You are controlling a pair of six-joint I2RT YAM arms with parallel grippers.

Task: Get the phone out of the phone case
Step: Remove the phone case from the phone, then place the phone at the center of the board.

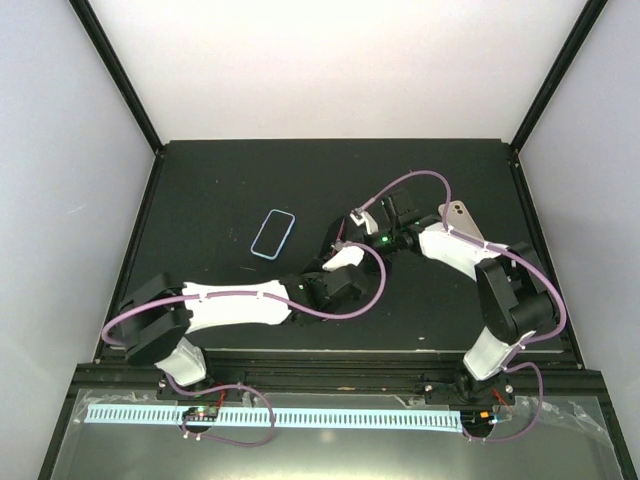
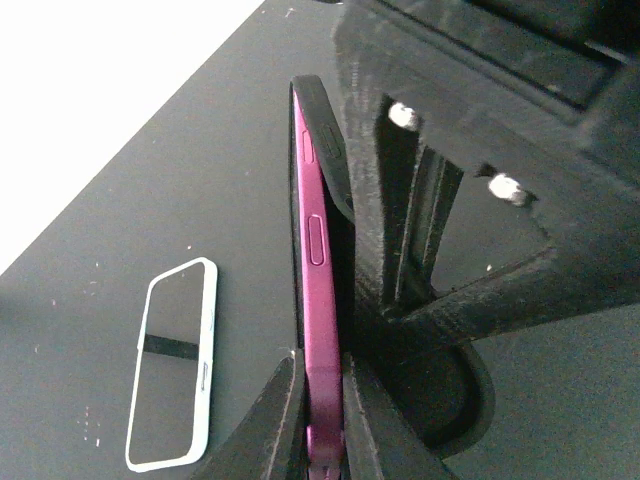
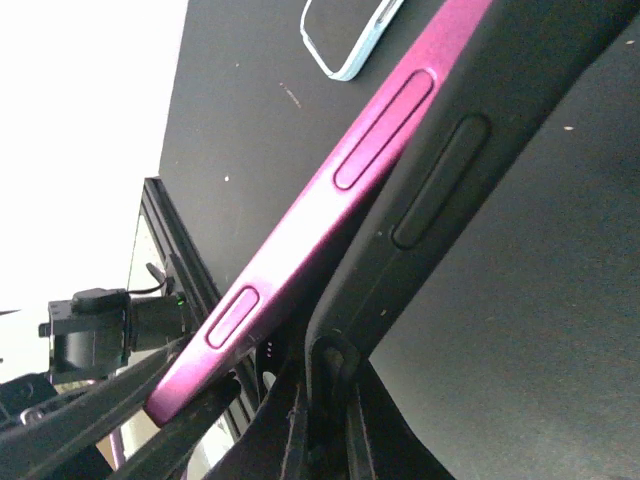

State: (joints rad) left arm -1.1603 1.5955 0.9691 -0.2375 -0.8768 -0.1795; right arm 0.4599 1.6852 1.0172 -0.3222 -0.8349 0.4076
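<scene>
Magenta phone [image 2: 318,290] edge in left tool [image 2: 320,415]; black case [image 2: 325,130] edge splayed off.

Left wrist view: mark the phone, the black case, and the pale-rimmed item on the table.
phone [image 2: 318,300], left wrist view, magenta side edge.
black case [image 2: 328,140], left wrist view, upper end.
pale-rimmed item [image 2: 208,350], left wrist view, right long rim.

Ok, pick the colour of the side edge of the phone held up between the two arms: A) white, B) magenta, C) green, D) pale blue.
B: the phone, clamped in the left gripper's jaws, shows a magenta side edge with two buttons in both wrist views.
</scene>
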